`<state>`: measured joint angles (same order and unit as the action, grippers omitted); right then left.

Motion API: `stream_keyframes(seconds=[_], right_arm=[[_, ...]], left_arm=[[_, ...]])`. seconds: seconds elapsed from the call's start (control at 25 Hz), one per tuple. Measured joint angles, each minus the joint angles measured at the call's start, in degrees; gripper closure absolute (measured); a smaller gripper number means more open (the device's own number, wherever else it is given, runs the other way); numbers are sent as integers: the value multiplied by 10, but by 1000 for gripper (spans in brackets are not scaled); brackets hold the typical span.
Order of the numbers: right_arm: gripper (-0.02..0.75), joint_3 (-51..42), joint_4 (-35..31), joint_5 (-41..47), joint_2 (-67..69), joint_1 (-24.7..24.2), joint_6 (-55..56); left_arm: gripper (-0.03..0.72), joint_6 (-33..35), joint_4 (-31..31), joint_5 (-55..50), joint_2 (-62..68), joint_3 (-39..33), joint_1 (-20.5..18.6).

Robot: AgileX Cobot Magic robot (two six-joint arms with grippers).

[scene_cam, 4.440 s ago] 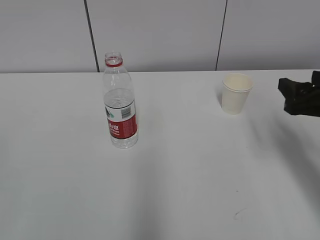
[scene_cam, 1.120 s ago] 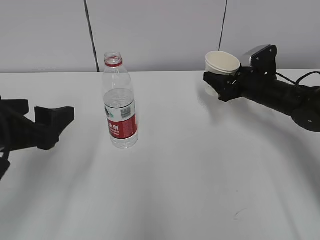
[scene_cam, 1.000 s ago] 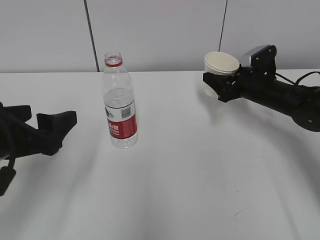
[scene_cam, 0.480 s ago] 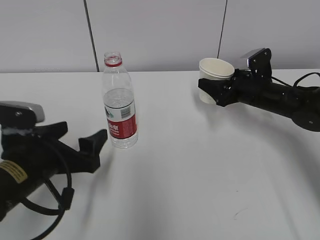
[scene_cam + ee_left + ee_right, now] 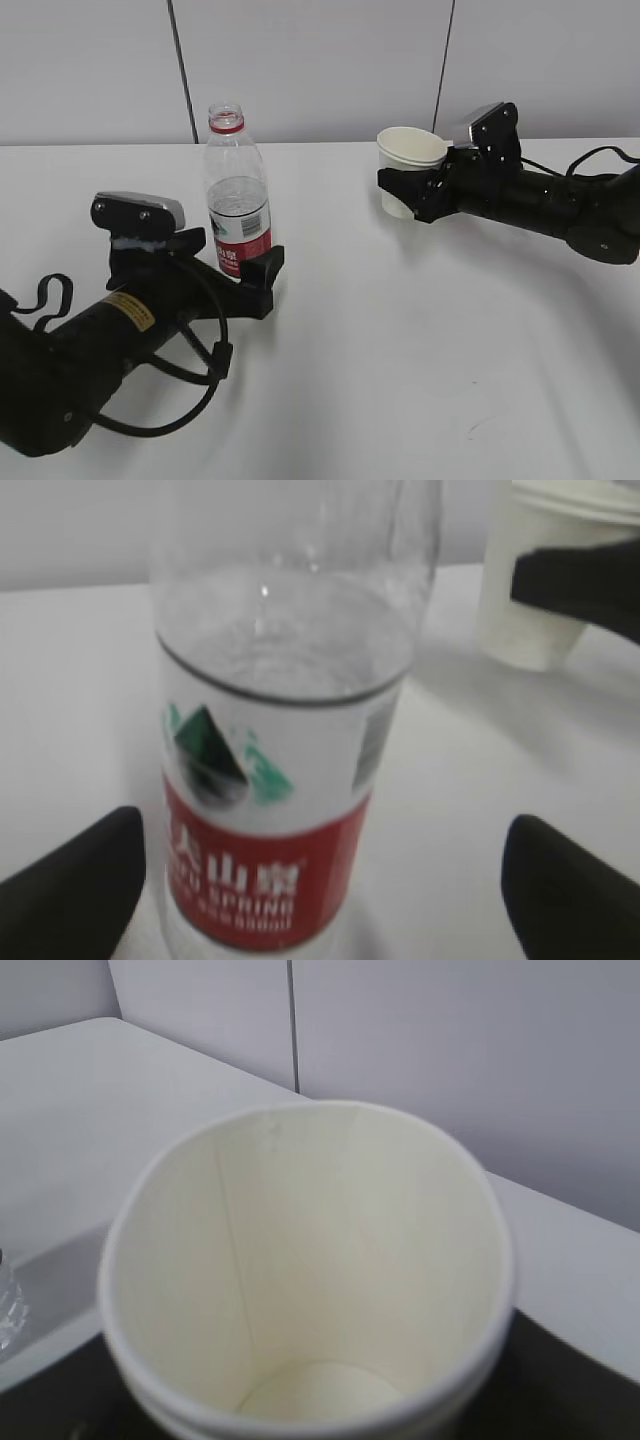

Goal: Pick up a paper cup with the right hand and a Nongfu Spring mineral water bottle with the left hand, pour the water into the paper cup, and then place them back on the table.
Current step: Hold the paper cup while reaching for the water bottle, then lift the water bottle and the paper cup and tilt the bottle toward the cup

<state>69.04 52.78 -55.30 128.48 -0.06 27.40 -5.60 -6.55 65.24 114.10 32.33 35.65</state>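
Exterior view: the table (image 5: 420, 370) carries only the bottle (image 5: 238, 200), upright, uncapped and about half full, so the left hand (image 5: 235, 268) can take it from the side; its jaws gape either side of the label, not touching. The right hand (image 5: 412, 195) pinches the cup (image 5: 408, 183), raised, mouth up, ready for pouring.

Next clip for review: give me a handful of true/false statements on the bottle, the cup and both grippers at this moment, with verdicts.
1. The small cream-white paper cup is held off the white table by the right gripper. True.
2. The tall clear plastic bottle lies on its side. False: it stands upright.
3. The left gripper has its jaws shut on the bottle. False: they stand open on either side of it.
4. The cup is full of water. False: its bottom shows dry.
5. The bottle has no cap. True.
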Motion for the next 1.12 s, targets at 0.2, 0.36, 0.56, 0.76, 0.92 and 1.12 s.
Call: stream_keyframes(seconds=[0.2, 0.36, 0.56, 0.76, 0.92, 1.12], right_arm=[[256, 0, 0, 2, 0, 0, 1], [256, 0, 0, 4, 0, 0, 1], [256, 0, 0, 5, 0, 0, 1], [256, 0, 0, 6, 0, 0, 1], [256, 0, 0, 6, 0, 0, 1], [256, 0, 0, 6, 0, 0, 1]], left_arm=[[39, 24, -35, 3, 17, 54, -1], [40, 34, -36, 3, 40, 86, -11], [59, 36, -37, 1, 66, 109, -24], [116, 36, -17, 1, 71, 124, -29], [183, 36, 3, 1, 82, 130, -29], [305, 36, 3, 1, 85, 131, -30]])
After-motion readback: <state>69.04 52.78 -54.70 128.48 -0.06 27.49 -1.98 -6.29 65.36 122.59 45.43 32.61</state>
